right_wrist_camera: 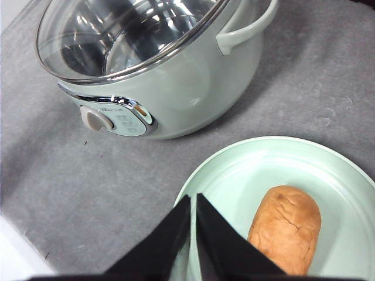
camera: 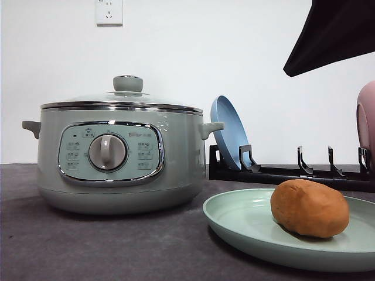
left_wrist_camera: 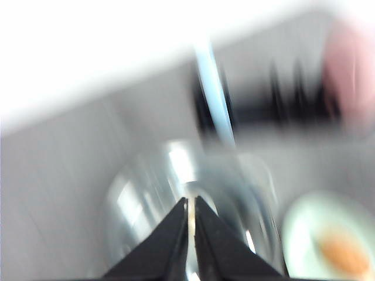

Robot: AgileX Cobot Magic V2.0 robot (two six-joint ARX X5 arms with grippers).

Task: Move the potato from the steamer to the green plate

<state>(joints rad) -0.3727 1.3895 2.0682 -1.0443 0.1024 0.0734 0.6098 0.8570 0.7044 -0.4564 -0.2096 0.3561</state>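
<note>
Bright, even, soft lighting. Sharp front view; faint shadows under steamer [camera: 117, 155] and potato [camera: 309, 208]. Left wrist view heavily motion-blurred, overexposed upper left. Glare on glass lid [right_wrist_camera: 129, 35].

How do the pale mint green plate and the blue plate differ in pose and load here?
The pale mint green plate lies flat on the grey table, while the blue plate stands on edge in the black dish rack. The green plate carries the orange-brown potato; the blue plate carries nothing. The green one sits in front of the rack, nearer the camera. Both are round, shallow and matte.
</note>
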